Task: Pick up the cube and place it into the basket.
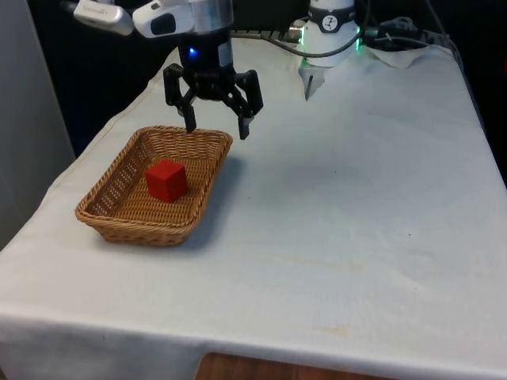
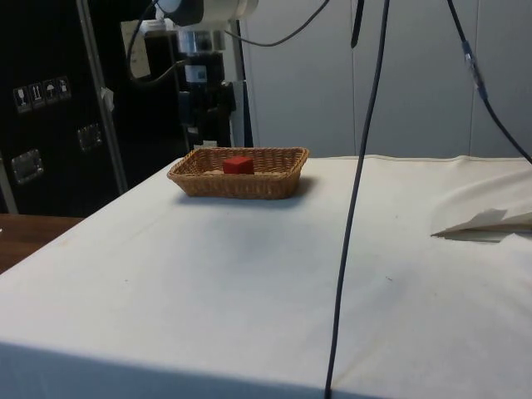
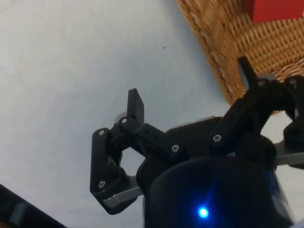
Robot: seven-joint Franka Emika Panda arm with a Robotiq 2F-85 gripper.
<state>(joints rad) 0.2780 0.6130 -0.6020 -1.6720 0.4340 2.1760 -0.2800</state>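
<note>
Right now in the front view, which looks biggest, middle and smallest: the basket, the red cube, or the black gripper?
1. Basket, clearly the largest.
2. Gripper, open and hanging over the basket's far rim.
3. Red cube, the smallest, lying inside the basket.

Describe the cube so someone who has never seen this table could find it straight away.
Start from the white-clothed table and find the shallow wicker basket near the front view's left edge. The cube sits inside it on the woven floor, below the open gripper. It is a solid red block, the basket's sole content.

Cube (image 3: 275,9) cut by wrist frame edge.
</note>
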